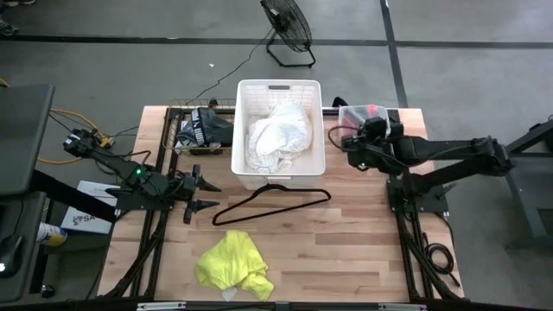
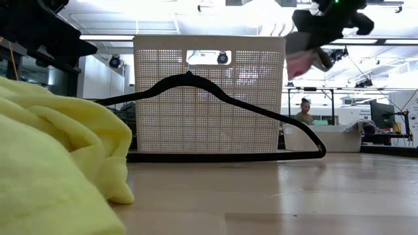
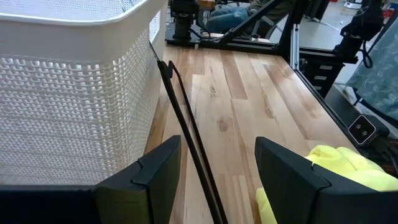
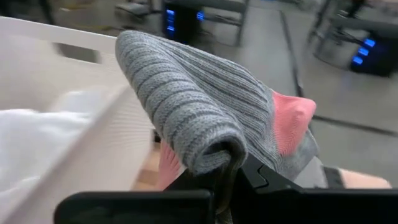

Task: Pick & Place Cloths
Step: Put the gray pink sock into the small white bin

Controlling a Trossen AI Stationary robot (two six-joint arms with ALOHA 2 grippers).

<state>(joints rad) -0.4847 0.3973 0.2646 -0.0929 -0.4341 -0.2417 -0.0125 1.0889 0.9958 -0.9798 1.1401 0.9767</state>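
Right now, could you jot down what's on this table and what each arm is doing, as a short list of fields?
basket: holds white cloth
hanger: flat on table, in front of basket
yellow cloth: near table's front edge
dark cloth: left of basket
right pincer: shut on grey-pink sock, raised beside basket
left pincer: open, empty, near hanger

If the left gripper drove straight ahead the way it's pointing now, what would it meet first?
Most likely the black hanger: it runs between the open fingers of the left gripper, just ahead. The white basket lies close alongside, and might get scraped; depth is hard to judge.
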